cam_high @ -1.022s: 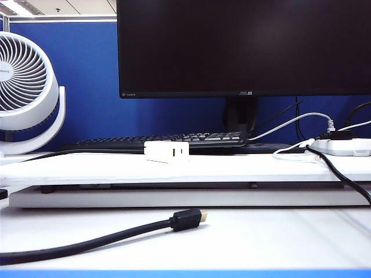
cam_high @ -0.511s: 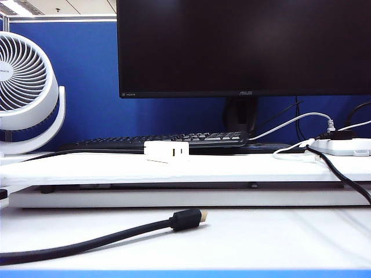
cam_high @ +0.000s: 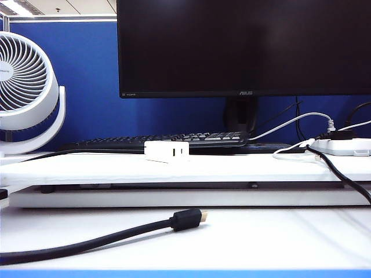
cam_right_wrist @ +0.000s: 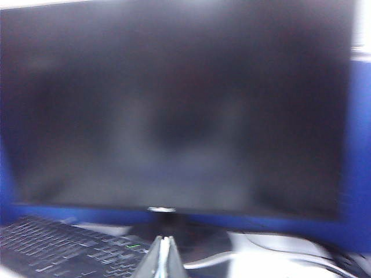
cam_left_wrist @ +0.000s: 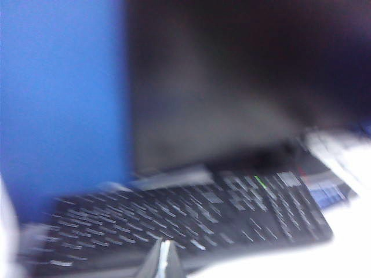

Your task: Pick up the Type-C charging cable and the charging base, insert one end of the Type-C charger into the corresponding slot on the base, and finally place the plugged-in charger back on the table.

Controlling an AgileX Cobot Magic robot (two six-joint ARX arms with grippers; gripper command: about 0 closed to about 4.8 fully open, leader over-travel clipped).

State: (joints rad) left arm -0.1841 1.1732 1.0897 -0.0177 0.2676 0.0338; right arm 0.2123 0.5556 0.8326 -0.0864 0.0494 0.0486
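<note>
While both my grippers, left (cam_left_wrist: 163, 259) and right (cam_right_wrist: 164, 256), stay pressed together and empty facing the black monitor (cam_high: 243, 46), the small white rectangular charging base (cam_high: 166, 151) sits mid-table, the thick black Type-C charging cable (cam_high: 288, 152) front left.
</note>
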